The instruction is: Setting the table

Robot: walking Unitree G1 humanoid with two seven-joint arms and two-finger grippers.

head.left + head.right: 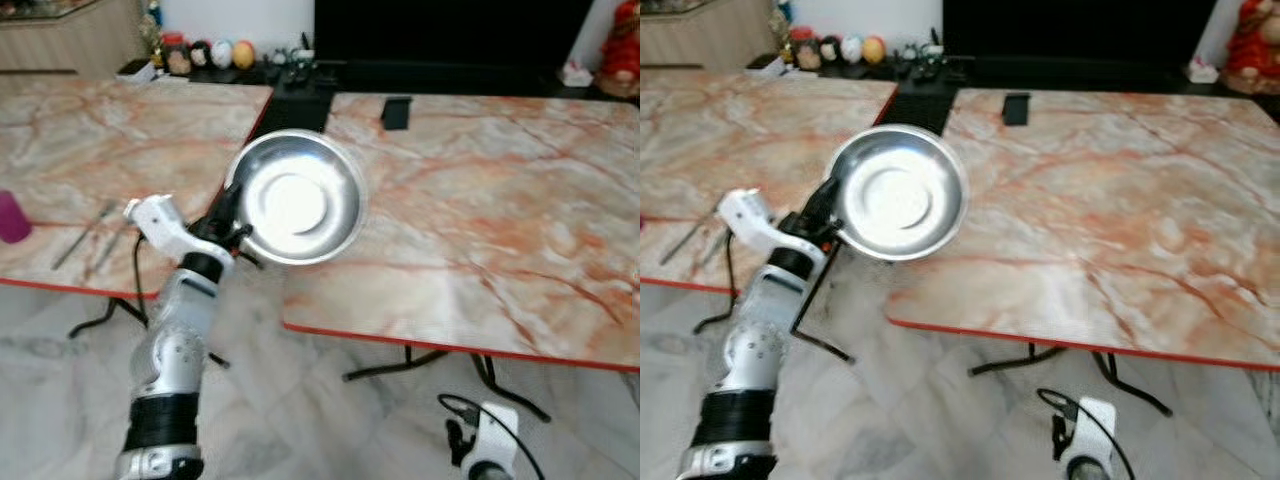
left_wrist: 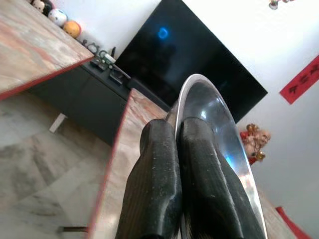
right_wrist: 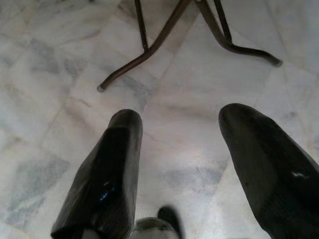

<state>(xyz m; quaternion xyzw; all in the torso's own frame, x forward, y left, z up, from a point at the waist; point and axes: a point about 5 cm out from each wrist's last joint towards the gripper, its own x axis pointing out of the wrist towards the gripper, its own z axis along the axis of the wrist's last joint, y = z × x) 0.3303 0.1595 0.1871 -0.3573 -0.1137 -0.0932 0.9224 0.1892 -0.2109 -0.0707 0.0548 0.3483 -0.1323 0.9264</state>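
Note:
A shiny steel plate [image 1: 298, 198] is held tilted, its face toward me, over the gap between two marble tables. My left gripper [image 1: 226, 222] is shut on the plate's left rim; in the left wrist view both black fingers [image 2: 164, 184] pinch the rim of the plate [image 2: 219, 119]. The right table [image 1: 480, 220] lies just beyond and right of the plate. A fork and another utensil [image 1: 88, 234] lie on the left table [image 1: 120, 130], with a purple cup [image 1: 12, 216] at its left edge. My right gripper [image 3: 179, 149] hangs open low over the floor, holding nothing.
A small black object [image 1: 396, 112] sits at the right table's far edge. Figurines [image 1: 210, 54] line a dark TV cabinet behind the tables, below a black screen [image 1: 450, 30]. Metal table legs [image 3: 164, 40] stand on the marble floor [image 1: 300, 410].

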